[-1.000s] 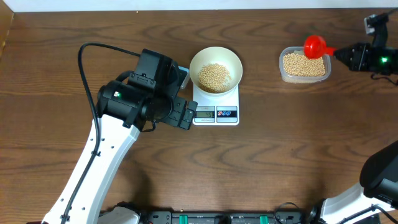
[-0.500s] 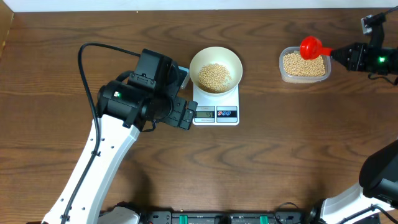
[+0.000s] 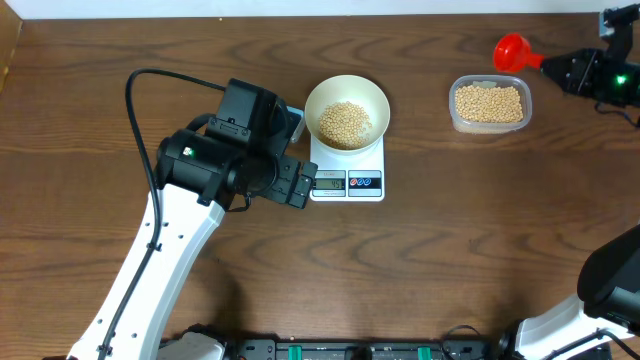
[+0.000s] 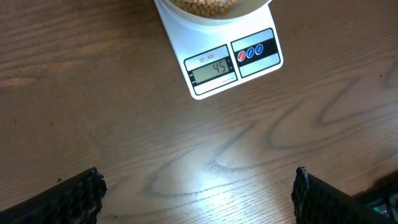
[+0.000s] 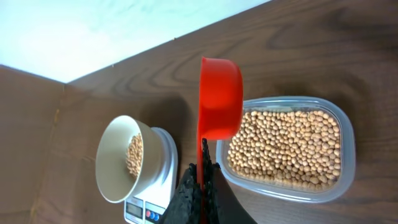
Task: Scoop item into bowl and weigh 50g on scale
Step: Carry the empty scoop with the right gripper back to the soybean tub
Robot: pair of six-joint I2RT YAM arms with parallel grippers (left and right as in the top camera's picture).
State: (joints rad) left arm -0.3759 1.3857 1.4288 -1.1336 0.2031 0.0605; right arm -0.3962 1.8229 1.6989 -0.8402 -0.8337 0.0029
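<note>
The white bowl point(image 3: 346, 113) sits on the white scale point(image 3: 347, 168) and holds a heap of tan beans point(image 3: 344, 122). In the left wrist view the scale point(image 4: 235, 61) shows its display and buttons, with the bowl point(image 4: 211, 11) at the top edge. My left gripper point(image 4: 198, 196) hovers open over bare wood in front of the scale. My right gripper point(image 5: 202, 173) is shut on the handle of a red scoop point(image 5: 219, 99), also seen overhead as the scoop point(image 3: 511, 51), held beyond the back edge of the clear tub of beans point(image 3: 489, 104).
The left arm point(image 3: 215, 165) lies just left of the scale with a black cable looping behind it. The clear tub point(image 5: 287, 147) stands at the back right, near the table's far edge. A pale wall borders the table's back.
My right gripper has lifted the red scoop from over the tub's back part and carried it back. The left arm, bowl and scale have not moved.
</note>
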